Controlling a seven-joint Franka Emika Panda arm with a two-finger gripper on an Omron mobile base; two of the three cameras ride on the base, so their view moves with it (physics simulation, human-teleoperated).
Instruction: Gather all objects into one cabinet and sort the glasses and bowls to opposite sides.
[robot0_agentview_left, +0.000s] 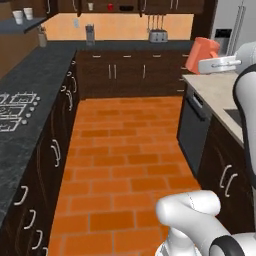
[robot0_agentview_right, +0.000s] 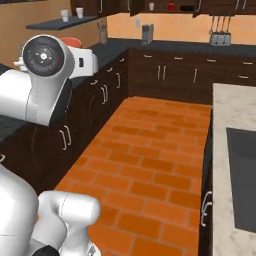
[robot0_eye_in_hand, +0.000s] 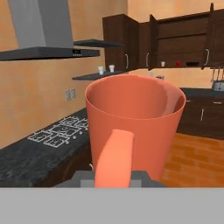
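Observation:
My gripper (robot0_agentview_left: 202, 64) is shut on the salmon-orange cup (robot0_agentview_left: 201, 52), held high over the floor between the counters. The hand view looks right at this cup (robot0_eye_in_hand: 131, 122), with its handle (robot0_eye_in_hand: 114, 157) toward the camera and hiding the fingertips. In the right base view the cup (robot0_agentview_right: 74, 42) peeks out behind my arm. Far across the kitchen the dark wall cabinet (robot0_eye_in_hand: 183, 46) stands open. On its shelf stand a cream tumbler (robot0_eye_in_hand: 162, 64), a red mug (robot0_eye_in_hand: 178, 64) and a black bowl (robot0_eye_in_hand: 192, 64). The tumbler (robot0_agentview_left: 90, 6), mug (robot0_agentview_left: 110, 7) and bowl (robot0_agentview_left: 126, 8) also show in the left base view.
A dark counter with a stove (robot0_agentview_left: 15, 110) runs along the left, under a range hood (robot0_eye_in_hand: 43, 26) and a shelf with two white cups (robot0_agentview_left: 22, 15). A toaster (robot0_agentview_left: 158, 36) sits on the back counter. The pale counter (robot0_agentview_left: 212, 95), a sink (robot0_agentview_right: 242, 175) and the fridge (robot0_agentview_left: 235, 25) line the right. An orange brick floor (robot0_agentview_left: 125, 150) lies between.

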